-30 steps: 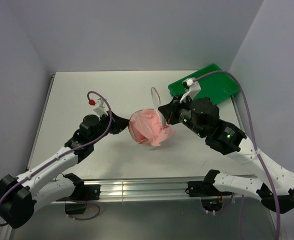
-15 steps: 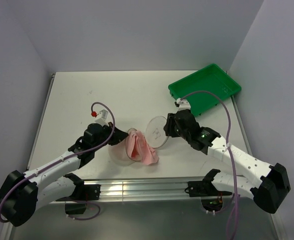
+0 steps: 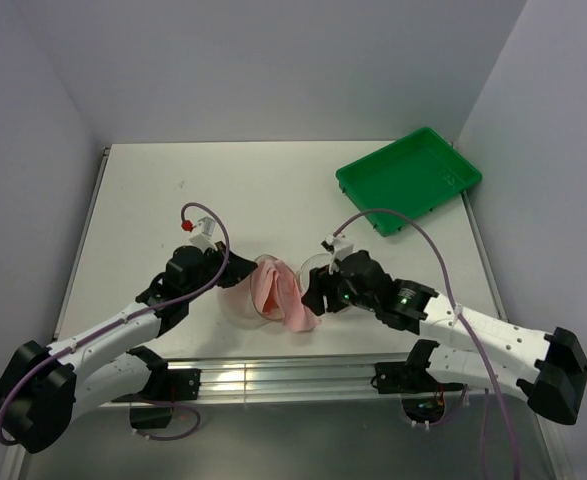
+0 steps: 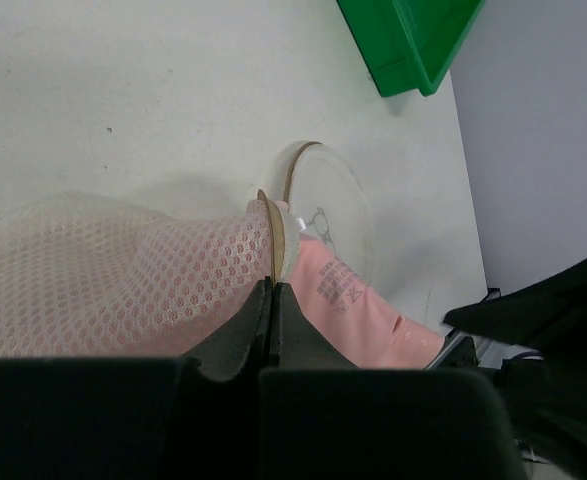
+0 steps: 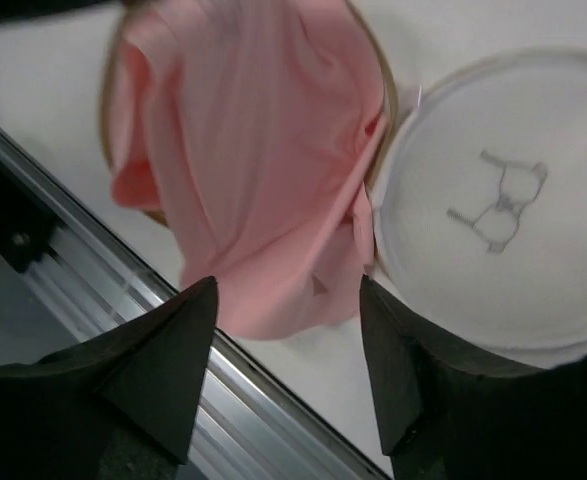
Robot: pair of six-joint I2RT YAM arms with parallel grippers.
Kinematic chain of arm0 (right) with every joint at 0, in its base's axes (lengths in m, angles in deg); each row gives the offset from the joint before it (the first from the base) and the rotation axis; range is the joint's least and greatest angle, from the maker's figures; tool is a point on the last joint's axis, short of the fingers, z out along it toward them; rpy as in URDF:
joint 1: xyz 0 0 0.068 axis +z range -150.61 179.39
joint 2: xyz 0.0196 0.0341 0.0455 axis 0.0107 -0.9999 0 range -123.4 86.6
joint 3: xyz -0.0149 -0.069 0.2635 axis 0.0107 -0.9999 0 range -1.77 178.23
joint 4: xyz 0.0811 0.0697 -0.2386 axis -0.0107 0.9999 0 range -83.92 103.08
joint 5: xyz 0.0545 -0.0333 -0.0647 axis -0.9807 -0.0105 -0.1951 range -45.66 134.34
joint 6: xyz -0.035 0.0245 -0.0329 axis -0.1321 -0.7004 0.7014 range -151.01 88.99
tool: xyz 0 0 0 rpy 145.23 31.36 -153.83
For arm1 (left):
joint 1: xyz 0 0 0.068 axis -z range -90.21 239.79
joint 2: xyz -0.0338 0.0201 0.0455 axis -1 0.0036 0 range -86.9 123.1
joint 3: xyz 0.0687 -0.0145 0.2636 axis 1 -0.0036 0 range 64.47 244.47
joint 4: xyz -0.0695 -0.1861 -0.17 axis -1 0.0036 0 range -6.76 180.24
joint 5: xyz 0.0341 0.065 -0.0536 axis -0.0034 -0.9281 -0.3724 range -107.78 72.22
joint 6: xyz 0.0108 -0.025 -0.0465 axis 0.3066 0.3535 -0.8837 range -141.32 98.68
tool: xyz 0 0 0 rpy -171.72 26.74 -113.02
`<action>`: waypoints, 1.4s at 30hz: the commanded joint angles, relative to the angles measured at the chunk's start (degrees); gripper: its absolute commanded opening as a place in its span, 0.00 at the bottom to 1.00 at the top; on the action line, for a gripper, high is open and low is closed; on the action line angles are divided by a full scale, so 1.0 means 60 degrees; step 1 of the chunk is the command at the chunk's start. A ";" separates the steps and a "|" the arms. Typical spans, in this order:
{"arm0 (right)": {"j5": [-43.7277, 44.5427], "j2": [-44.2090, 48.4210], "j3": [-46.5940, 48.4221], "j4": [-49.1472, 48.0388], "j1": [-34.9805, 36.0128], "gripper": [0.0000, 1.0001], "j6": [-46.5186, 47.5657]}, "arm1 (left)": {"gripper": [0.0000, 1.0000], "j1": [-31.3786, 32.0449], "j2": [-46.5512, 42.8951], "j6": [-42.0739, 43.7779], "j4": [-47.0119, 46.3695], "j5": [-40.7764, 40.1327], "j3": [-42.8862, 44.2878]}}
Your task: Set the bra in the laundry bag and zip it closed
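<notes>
The laundry bag lies open on the table near its front edge. One mesh half (image 4: 113,290) holds the salmon-pink bra (image 3: 278,290), which spills over the rim toward the rail. The other half (image 5: 503,200), with a small dark mark, lies flat beside it. My left gripper (image 3: 243,272) is shut on the bag's rim (image 4: 273,240), fingertips pressed together on it. My right gripper (image 3: 311,300) hovers open just above the bra's (image 5: 253,170) loose lower edge, holding nothing. In the top view its body hides part of the flat half (image 3: 313,266).
A green plastic tray (image 3: 408,178) sits at the back right corner. The metal rail (image 3: 273,375) along the table's front edge runs close under the right gripper. Grey walls close in the left, back and right sides.
The bag and bra came down from mid-air onto the table. My right gripper let go, opened and moved nearer the front edge over the bra. The left gripper kept its hold on the rim.
</notes>
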 commanded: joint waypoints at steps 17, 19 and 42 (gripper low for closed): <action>-0.0587 -0.2267 -0.2051 -0.4353 0.0744 0.19 -0.3969 | 0.00 -0.0048 -0.0083 0.0152 -0.0635 0.0403 0.0061; -0.0092 -0.2049 -0.1948 -0.3946 0.0758 0.05 -0.3940 | 0.00 -0.0048 -0.0112 0.0137 -0.0679 0.0403 0.0017; 0.2270 -0.6116 -0.0439 -0.8190 0.1373 0.00 -0.4511 | 0.00 -0.0048 0.0269 -0.0039 -0.0958 0.1077 0.0178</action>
